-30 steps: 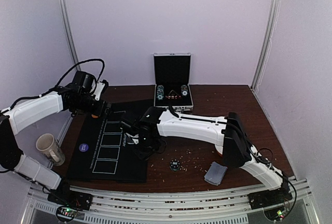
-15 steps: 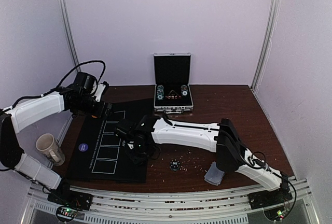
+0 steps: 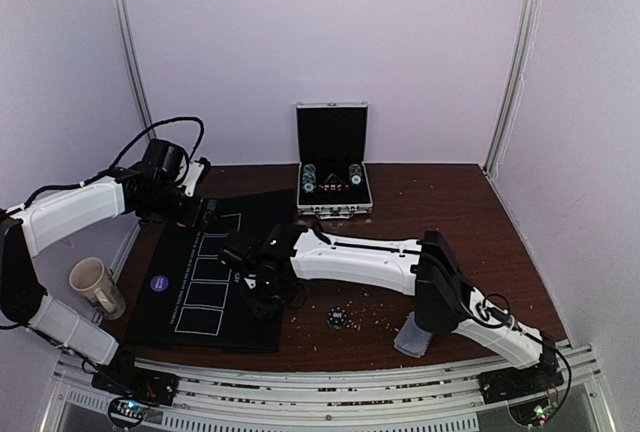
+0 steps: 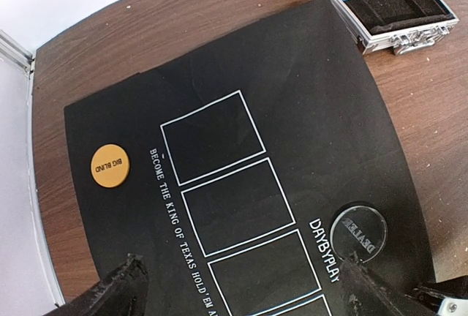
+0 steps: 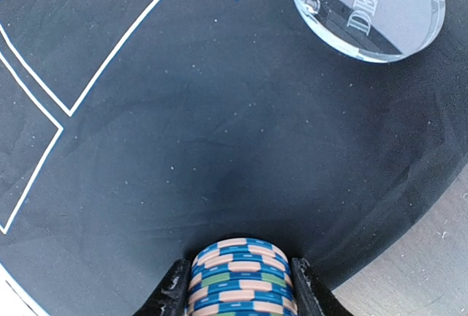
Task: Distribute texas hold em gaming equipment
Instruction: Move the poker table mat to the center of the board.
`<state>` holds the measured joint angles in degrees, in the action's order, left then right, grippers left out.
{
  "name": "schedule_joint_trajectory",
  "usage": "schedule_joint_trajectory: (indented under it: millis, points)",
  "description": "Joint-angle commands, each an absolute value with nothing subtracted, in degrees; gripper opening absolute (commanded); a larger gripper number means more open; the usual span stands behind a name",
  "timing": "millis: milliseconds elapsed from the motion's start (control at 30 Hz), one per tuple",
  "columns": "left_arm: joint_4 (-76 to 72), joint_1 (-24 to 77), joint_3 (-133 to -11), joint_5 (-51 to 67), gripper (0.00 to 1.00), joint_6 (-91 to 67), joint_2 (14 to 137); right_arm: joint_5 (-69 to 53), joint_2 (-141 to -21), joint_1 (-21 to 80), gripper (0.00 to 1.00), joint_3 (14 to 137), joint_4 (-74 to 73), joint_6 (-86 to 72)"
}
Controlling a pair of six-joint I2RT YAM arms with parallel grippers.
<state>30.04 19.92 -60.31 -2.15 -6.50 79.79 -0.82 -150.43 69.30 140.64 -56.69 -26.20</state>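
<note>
My right gripper (image 5: pixel 240 266) is shut on a stack of blue-and-peach poker chips (image 5: pixel 240 287), held low over the near right part of the black mat (image 5: pixel 219 111). I cannot tell if the stack touches the mat. A clear dealer button (image 5: pixel 368 5) lies just beyond it. In the top view the right gripper (image 3: pixel 263 290) is at the mat's right edge. My left gripper (image 4: pixel 245 303) is open and empty above the mat. It sees an orange big blind button (image 4: pixel 110 164) and the dealer button (image 4: pixel 358 230). Grey-blue cards (image 3: pixel 415 335) lie near the front right.
An open metal case (image 3: pixel 333 188) with chip stacks stands at the back centre. A beige mug (image 3: pixel 95 287) lies left of the mat (image 3: pixel 205 292). A purple button (image 3: pixel 160 282) sits on the mat's left side. A dark chip (image 3: pixel 338 319) lies on the wooden table (image 3: pixel 440 212).
The right arm has swung left and nearer, carrying the chip stack over the mat's right edge, then nearly stopped. The left arm has barely moved.
</note>
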Motion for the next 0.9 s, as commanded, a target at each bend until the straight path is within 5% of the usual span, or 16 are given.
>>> schedule_joint_trajectory:
  millis: [0, 567, 867]
  points:
    - [28.6, 19.9, -60.5, -0.2, 0.93, -6.3, 79.9, -0.8, -151.2, 70.2, 0.00, 141.3, -57.9, -25.6]
    - [27.6, 18.5, -56.9, -0.6, 0.93, -9.2, 84.0, -1.6, -148.0, 71.3, 0.00, 140.0, -61.7, -25.9]
    - [23.8, 4.5, -57.0, 1.7, 0.92, -14.3, 88.2, -1.3, -146.8, 71.5, 0.00, 138.1, -61.1, -24.5]
